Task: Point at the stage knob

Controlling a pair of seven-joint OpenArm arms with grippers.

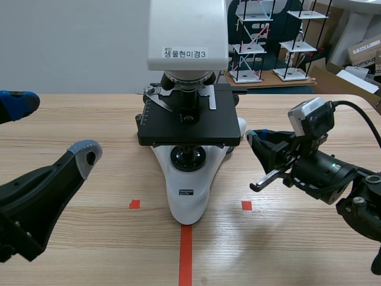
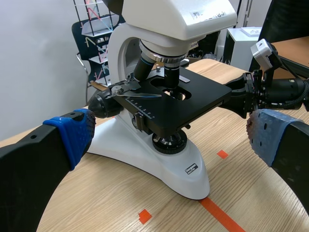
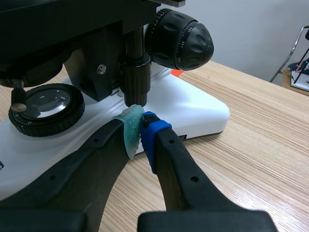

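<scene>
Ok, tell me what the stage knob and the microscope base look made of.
The stage knob: black, matte, finely ridged; likely plastic or coated metal, unclear which. The microscope base: smooth white with a soft sheen, probably painted metal or hard plastic.

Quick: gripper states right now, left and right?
Left gripper: open, holding nothing.
Right gripper: shut, holding nothing, tips just under the stage knob.

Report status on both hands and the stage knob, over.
Right hand shut, tips just under stage knob, contact unclear. Left hand open, off to the side of the microscope. Nothing blocking.
</scene>
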